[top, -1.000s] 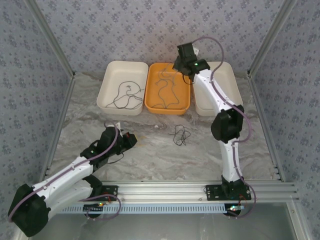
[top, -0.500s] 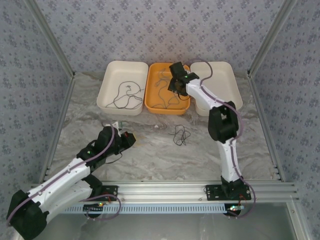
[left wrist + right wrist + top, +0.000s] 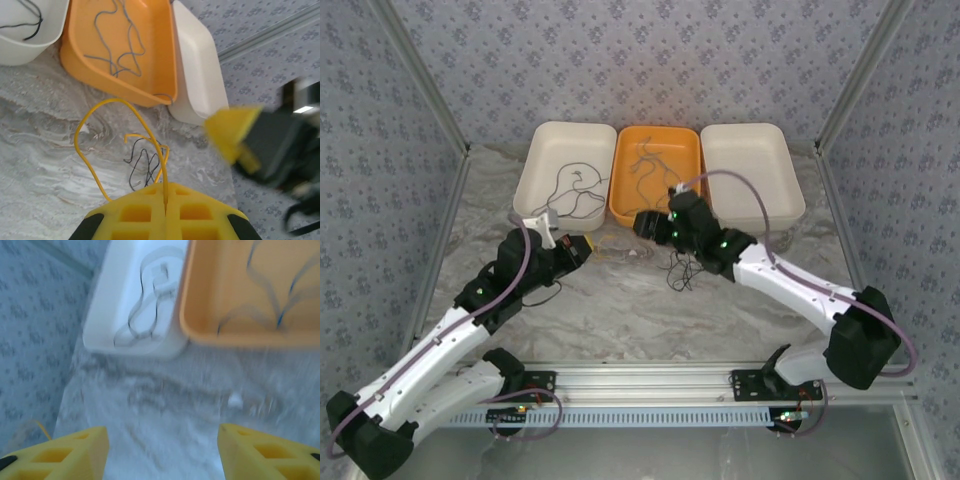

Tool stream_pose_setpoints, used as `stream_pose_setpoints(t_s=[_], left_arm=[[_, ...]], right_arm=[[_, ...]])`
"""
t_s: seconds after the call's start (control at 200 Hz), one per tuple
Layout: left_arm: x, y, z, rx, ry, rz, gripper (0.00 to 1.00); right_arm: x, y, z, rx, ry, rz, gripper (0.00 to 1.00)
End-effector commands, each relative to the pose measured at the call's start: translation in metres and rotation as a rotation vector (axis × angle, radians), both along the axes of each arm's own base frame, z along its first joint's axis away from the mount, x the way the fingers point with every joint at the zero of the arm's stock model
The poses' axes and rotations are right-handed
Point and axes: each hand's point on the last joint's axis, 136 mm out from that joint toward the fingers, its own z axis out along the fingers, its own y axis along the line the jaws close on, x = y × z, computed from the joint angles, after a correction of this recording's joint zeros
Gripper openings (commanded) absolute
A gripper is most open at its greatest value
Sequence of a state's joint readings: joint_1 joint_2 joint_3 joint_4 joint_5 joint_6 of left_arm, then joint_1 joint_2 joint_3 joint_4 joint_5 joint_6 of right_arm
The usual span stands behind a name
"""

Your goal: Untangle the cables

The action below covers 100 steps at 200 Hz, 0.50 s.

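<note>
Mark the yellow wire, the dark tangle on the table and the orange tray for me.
yellow wire [image 3: 115, 99]: left wrist view, top of its loop.
dark tangle [image 3: 682, 271]: top view, middle of the knot.
orange tray [image 3: 688, 158]: top view, bare floor.

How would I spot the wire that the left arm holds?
Find the orange plastic tray between two white ones. In front of it, a thin yellow wire loops out of the left tool; the loose tangle beside it is dark grey.

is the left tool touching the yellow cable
Touching. The left wrist view shows the yellow cable running straight down into the closed seam of the left tool, pinched there.
</note>
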<state>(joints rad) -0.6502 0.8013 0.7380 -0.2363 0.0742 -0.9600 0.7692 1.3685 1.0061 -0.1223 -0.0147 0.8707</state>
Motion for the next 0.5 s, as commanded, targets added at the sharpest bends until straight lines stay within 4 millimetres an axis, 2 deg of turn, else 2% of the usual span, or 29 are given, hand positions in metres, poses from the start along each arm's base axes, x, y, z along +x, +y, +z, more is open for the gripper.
stream_pose_setpoints(t_s=[0.0,0.095,0.19,0.28,0.35,0.495], left_arm=[[-0.001,-0.005,0.007,0.029,-0.023,-0.038,0.0],[-0.002,-0.005,0.008,0.026,-0.038,-0.043,0.0],[-0.003,-0.006,0.014,0.005,-0.057,-0.053,0.0],[-0.006,-0.01,0.02,-0.013,-0.081,-0.082,0.0],[-0.009,-0.013,0.021,-0.006,-0.1,-0.112,0.0],[-0.014,-0.017,0.01,0.017,-0.136,-0.165,0.0]], right_arm=[[-0.026,0.031,0.024,0.249,0.055,0.055,0.63],[-0.039,0.033,0.032,0.24,0.042,0.039,0.6],[-0.044,0.028,0.021,0.262,0.079,-0.013,0.56],[-0.044,0.027,0.003,0.381,0.16,-0.068,0.56],[-0.042,0.032,0.001,0.467,0.226,-0.081,0.57],[-0.038,0.038,0.016,0.596,0.302,-0.114,0.64]])
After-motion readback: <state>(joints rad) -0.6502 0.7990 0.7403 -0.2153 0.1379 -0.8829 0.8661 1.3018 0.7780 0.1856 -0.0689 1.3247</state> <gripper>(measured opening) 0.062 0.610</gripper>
